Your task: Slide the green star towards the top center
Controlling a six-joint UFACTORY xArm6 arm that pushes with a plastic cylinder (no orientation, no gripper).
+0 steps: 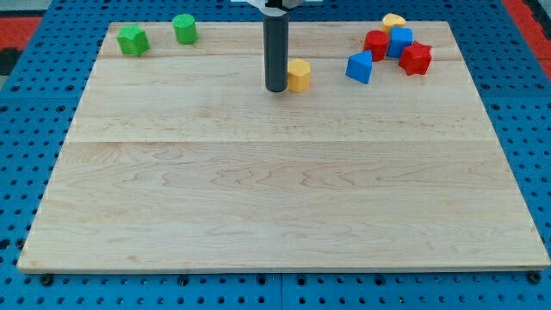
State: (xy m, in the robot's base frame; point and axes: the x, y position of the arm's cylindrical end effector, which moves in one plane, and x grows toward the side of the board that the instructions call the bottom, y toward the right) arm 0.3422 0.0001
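The green star [133, 40] lies near the board's top left corner. A green cylinder [184, 28] stands just to its right, apart from it. My tip [275, 88] rests on the board at top centre, far to the right of the green star. It is right beside the left side of a yellow block [299, 75]; I cannot tell if they touch.
A cluster sits at the top right: a blue triangular block [360, 66], a red block [376, 45], a blue block [399, 40], a red star-like block [415, 58] and a yellow block [393, 21]. The wooden board [275, 207] lies on a blue pegboard.
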